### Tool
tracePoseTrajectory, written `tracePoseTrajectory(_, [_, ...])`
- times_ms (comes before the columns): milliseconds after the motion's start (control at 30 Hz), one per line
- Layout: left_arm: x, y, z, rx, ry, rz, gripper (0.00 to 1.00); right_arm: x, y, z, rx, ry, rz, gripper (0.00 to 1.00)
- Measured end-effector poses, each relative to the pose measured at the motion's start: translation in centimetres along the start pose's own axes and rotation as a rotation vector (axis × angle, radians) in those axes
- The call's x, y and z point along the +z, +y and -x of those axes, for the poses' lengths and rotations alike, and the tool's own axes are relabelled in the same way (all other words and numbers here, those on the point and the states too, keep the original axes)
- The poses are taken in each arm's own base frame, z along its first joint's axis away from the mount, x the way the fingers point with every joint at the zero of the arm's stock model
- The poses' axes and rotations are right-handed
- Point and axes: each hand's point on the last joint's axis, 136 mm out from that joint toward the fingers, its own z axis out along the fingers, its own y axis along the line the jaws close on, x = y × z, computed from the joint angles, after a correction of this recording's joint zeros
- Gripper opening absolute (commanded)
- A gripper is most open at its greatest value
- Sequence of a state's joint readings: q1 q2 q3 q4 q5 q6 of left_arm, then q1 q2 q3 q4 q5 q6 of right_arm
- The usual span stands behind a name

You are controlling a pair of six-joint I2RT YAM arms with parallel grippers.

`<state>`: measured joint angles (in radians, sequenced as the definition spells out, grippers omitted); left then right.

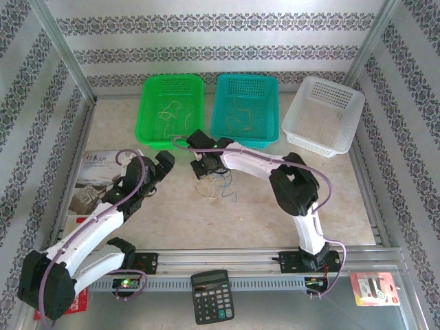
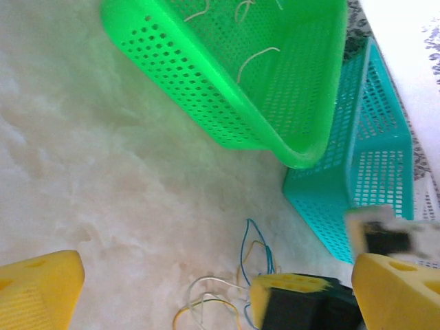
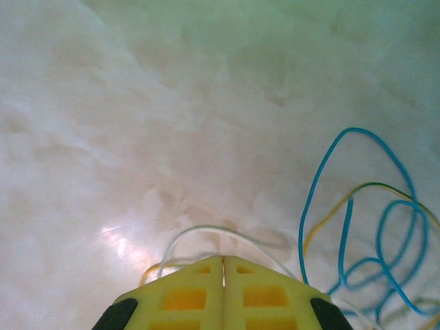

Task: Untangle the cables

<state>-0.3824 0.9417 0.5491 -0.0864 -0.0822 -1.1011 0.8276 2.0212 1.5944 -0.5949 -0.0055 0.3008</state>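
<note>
The right gripper (image 3: 223, 265) is down on the loose tangle of thin, curly cables (image 1: 217, 184), whitish, pale yellow and blue, which lies on the pale marbled tabletop (image 1: 172, 220) just in front of the green perforated plastic basket (image 1: 155, 103) and the teal perforated plastic basket (image 1: 271, 103). Its yellow fingers are pressed flat together. In the right wrist view a whitish strand and a yellow one run in under the tips, so it appears to have one nipped, though the pinch point itself is hidden.

The step in hand looks to be drawing a single strand free. To do that well, the lift should be slow and nearly straight up, watching whether the blue loops just beside the fingers rise with it. If they do, the strand is still threaded through and a gentle pull away from the knot serves better than more height. These wires are hair-fine and springy, so a jerk could drag the whole bunch or let the strand slip out.

The right arm reaches forward and inward, elbow raised, wrist bent down over the tangle. The left gripper (image 1: 161, 167) hangs wide open and holding nothing, near the tangle's left side, its arm stretched low across the table; it is well placed to pin the remaining wires.
</note>
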Motion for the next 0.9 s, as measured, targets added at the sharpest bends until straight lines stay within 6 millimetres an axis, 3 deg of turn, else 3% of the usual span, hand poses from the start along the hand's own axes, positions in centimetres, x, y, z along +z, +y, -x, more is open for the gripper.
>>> tracePoseTrajectory(133, [0.2, -1.2, -0.1, 0.020, 0.007, -0.065, 1.00, -5.2, 1.3, 2.0, 0.025, -0.116, 0.075, 0.00])
tracePoseTrajectory(300, [1.2, -2.7, -1.3, 0.075, 0.064, -0.150, 1.00, -10.4, 1.9, 3.0, 0.067, -0.221, 0.162, 0.00])
tracePoseTrajectory(533, [2.5, -5.0, -3.7, 0.167, 0.169, -0.306, 1.00, -15.8, 1.1, 3.7, 0.151, -0.331, 0.258, 0.00])
tracePoseTrajectory(900, [0.5, -9.6, -6.3, 0.409, 0.230, -0.556, 1.00, -23.5, 1.0, 4.9, 0.220, -0.508, 0.385, 0.00])
